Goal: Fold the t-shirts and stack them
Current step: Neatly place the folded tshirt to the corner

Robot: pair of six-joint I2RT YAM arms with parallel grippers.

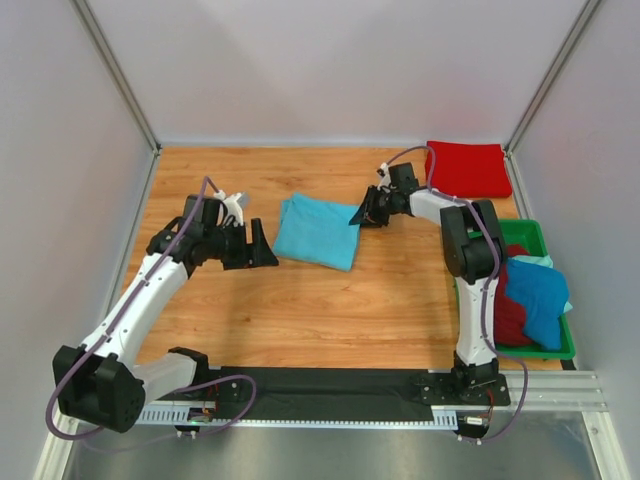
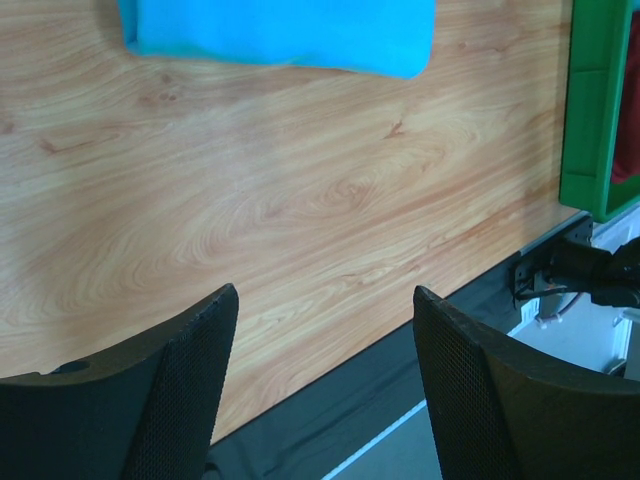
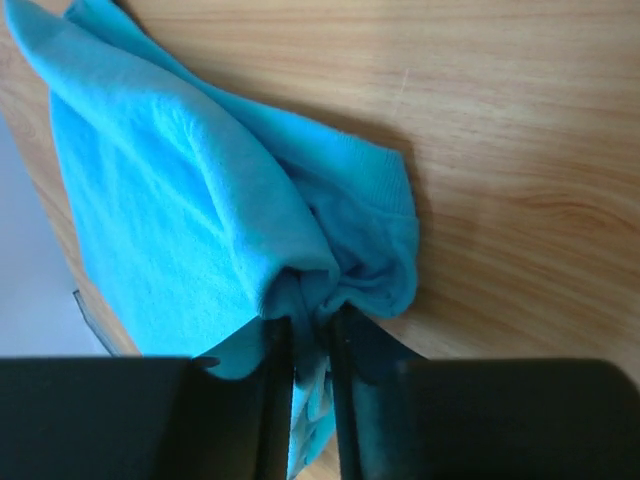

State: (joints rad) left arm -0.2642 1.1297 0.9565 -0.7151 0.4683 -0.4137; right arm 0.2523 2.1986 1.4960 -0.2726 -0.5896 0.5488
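My right gripper is clamped on a bunched corner of the light turquoise t-shirt, at the shirt's 3 o'clock edge, mid-table. My left gripper hangs at its 9 o'clock, fingers spread and holding nothing. The bright red t-shirt lies folded toward 1 o'clock.

Bright, even overhead light fills all three views, leaving a soft shadow on the table beside the turquoise t-shirt, a pale sheen on it in the left wrist view, and the close right gripper dark and slightly blurred
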